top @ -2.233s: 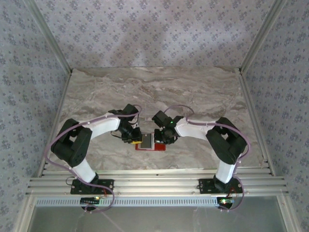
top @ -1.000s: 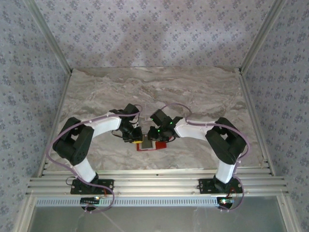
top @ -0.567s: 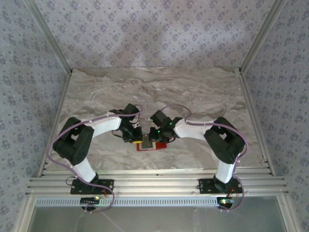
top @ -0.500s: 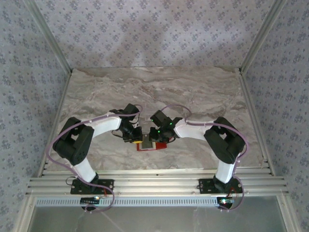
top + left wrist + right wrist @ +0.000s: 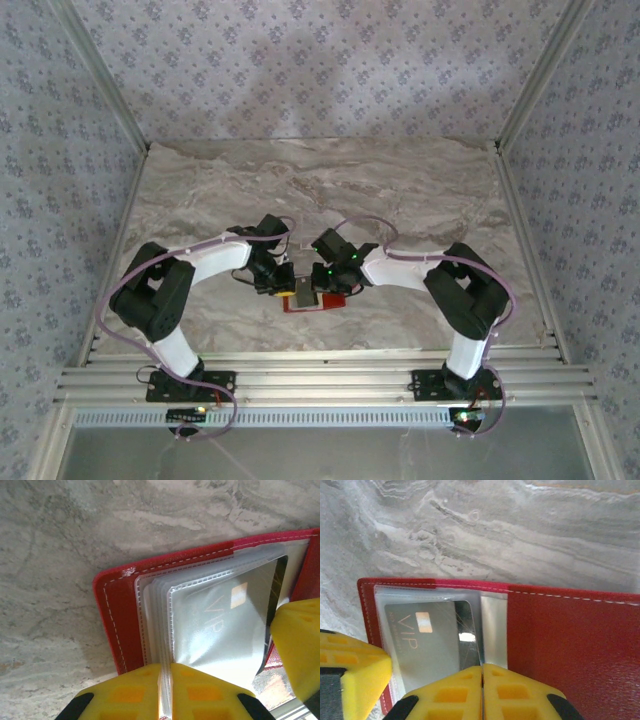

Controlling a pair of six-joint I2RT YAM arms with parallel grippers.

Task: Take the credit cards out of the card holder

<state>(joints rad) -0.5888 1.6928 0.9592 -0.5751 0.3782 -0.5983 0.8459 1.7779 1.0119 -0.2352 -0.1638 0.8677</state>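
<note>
The red card holder (image 5: 570, 645) lies open on the marble table (image 5: 400, 190), between the two arms (image 5: 322, 304). Its clear plastic sleeves fan up from the spine. One sleeve holds a silver credit card (image 5: 425, 640) printed "VIP", and it shows again from the left wrist (image 5: 220, 625). My left gripper (image 5: 166, 672) is shut on the edges of the sleeves near the holder (image 5: 117, 615). My right gripper (image 5: 482, 672) is shut on the thin right edge of the card. From above, the left gripper (image 5: 283, 285) and the right gripper (image 5: 312, 285) nearly touch over the holder.
The right gripper's yellow finger (image 5: 297, 640) crowds the card's far side in the left wrist view. A left finger (image 5: 355, 665) sits at the lower left of the right wrist view. Metal frame rails (image 5: 320, 380) run along the near table edge.
The right gripper has moved slightly left onto the sleeve and closed its jaws on the card's edge. The left gripper has stayed put, still pinching the sleeves.
</note>
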